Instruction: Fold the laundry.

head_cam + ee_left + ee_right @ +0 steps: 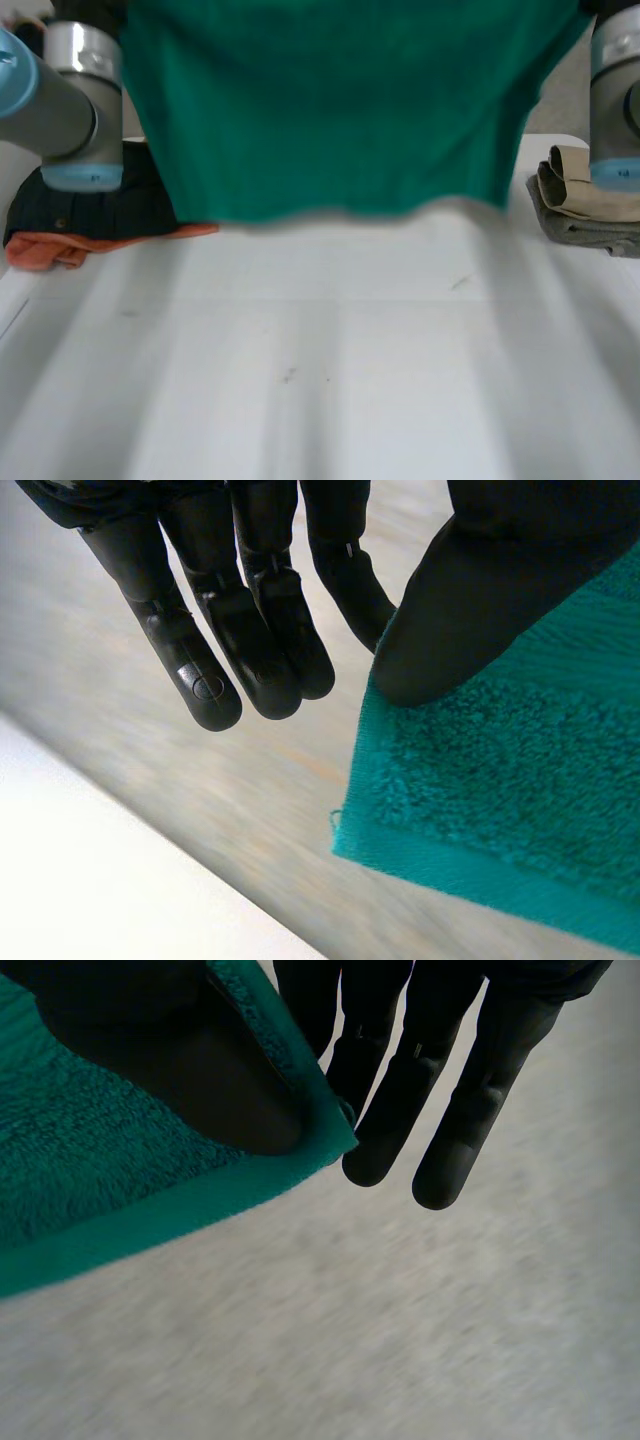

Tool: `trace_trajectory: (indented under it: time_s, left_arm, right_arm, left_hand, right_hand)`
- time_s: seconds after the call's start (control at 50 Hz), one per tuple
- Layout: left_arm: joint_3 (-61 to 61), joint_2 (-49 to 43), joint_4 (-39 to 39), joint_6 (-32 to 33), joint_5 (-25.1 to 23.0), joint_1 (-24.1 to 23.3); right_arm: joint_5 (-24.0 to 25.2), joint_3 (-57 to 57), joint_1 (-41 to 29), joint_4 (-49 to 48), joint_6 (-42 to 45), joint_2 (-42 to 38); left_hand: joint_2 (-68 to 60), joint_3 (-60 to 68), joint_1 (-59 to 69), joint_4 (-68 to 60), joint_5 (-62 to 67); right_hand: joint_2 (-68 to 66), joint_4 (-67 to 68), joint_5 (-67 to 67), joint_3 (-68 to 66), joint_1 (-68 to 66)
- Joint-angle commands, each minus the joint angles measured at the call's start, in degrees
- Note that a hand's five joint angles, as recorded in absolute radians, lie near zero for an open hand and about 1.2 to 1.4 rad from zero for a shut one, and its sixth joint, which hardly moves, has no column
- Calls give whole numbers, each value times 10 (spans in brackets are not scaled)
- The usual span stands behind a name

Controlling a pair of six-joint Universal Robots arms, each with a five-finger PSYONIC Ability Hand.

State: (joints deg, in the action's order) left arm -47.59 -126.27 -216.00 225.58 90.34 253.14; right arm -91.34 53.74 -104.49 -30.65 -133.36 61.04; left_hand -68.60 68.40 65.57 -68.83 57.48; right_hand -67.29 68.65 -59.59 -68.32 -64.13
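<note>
Though cut off above, towel (330,110) corners in left hand (250,640), right hand (450,1110).

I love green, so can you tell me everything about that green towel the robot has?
The green towel is teal, fluffy terry cloth with a flat, smooth hem along its edges. It is held up and spread wide between the two arms, hanging like a curtain, with its wavy lower edge over the white table. The left hand pinches one upper corner under its thumb, and the right hand pinches the other corner the same way. I can see nothing else touching it.
</note>
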Motion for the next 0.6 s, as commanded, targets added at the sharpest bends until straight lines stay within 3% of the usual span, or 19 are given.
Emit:
trace_trajectory:
  time_s: [0.02, 0.18, 0.36, 0.46, 0.56, 0.6]
  left_arm:
    - [-24, 24, -31, -79, 0, 8]
    - [-184, 52, -3, -81, -12, 18]
    - [-445, 117, 3, -81, -77, 18]
    - [-565, 192, 34, -73, -119, 17]
    - [-622, 295, 169, -57, -131, 21]
    - [-624, 336, 300, -29, -131, 33]
  right_arm:
    - [1, 1, -2, -44, -8, 3]
    - [12, 77, 6, 1, -36, 2]
    - [121, 274, 5, 61, -49, 9]
    - [150, 349, 10, 132, -40, 36]
    - [149, 368, 27, 289, -27, 122]
    - [147, 363, 54, 404, -12, 156]
  left_hand:
    - [-114, 116, 144, -112, 125]
    - [-114, 116, 144, -112, 125]
    - [-114, 116, 144, -112, 125]
    - [-114, 116, 144, -112, 125]
    - [-114, 116, 144, -112, 125]
    - [-114, 116, 144, -112, 125]
  right_hand:
    - [-127, 114, -104, -117, -159]
    - [-127, 114, -104, -117, -159]
    - [-127, 114, -104, -117, -159]
    - [-127, 114, -104, -117, -159]
    - [-127, 114, -104, -117, -159]
    - [-127, 114, -104, -117, -159]
